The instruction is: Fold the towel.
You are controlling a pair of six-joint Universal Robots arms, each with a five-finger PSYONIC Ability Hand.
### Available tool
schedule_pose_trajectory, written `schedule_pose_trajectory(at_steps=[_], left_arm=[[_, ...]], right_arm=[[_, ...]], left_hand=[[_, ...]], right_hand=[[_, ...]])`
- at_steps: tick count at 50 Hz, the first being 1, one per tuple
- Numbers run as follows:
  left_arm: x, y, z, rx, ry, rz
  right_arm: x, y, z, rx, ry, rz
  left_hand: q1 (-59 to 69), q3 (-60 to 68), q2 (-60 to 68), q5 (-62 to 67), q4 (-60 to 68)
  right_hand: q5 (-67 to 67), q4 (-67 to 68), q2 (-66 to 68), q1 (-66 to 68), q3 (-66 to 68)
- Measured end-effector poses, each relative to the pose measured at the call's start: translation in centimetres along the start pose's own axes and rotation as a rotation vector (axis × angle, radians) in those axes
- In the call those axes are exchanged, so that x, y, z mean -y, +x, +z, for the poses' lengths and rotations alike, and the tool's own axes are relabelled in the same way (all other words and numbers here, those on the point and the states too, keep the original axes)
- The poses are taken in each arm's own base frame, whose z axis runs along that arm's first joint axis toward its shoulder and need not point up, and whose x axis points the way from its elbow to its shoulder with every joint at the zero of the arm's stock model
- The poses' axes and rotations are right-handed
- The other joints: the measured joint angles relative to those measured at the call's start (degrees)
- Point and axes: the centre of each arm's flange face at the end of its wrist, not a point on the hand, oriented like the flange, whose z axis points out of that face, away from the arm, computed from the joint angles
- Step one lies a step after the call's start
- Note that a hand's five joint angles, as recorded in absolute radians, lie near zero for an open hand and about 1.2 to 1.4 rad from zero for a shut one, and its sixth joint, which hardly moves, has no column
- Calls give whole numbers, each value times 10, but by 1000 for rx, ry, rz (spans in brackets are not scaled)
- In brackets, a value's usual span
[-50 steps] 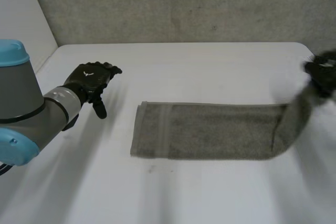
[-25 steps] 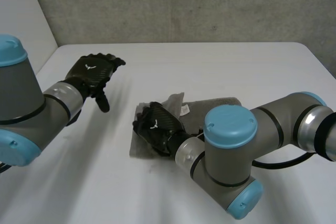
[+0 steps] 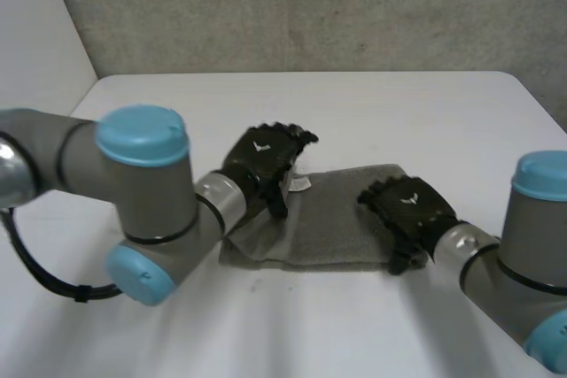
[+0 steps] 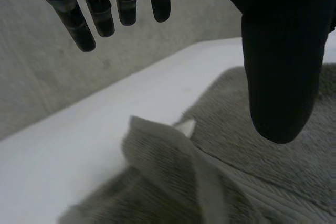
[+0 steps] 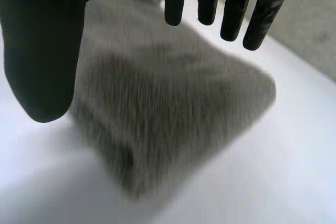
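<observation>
Head view: the grey towel (image 3: 341,210) lay doubled over on the white bench (image 3: 399,112), with a hand at each end. The left hand (image 3: 264,155) hovered over the end where a corner stood turned up, a white tag (image 3: 301,184) just beside its fingertips. The right hand (image 3: 409,207) was palm-down over the opposite, folded end. Neither had hold of the cloth.

Left wrist view: the fingers (image 4: 79,30) hung straight and relaxed and the thumb (image 4: 278,72) was spread wide, with nothing between them. Below the fingertips that corner (image 4: 157,150) stood up off the layer beneath, the tag poking out beside it.

Right wrist view: here too the fingers (image 5: 233,9) were straight, the thumb (image 5: 42,51) was apart, and the hand was empty. The thick folded end of the towel sat under the palm and out toward the fingertips.

Now the danger, as I read it: that upturned corner. If the left hand pressed straight down, it would likely flatten the flap where it stood and set a crooked crease, leaving the edges out of line. A sweep with the fingertips could catch the tag and peel the top layer back. At the other end, fingers dragging across the pile could shift the upper layer and pull the fold open.
</observation>
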Motion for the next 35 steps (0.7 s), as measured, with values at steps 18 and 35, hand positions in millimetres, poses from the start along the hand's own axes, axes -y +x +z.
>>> schedule_pose_trajectory(at_steps=[18,35], left_arm=[[-45,-11,11,141,-150,25],[4,-54,-54,324,-100,9]], right_arm=[[-22,26,10,-159,-13,-281],[64,-140,16,158,363,-672]], left_hand=[[14,14,14,2,14],[14,14,14,2,14]], right_hand=[[499,550,522,378,552],[505,553,526,393,563]])
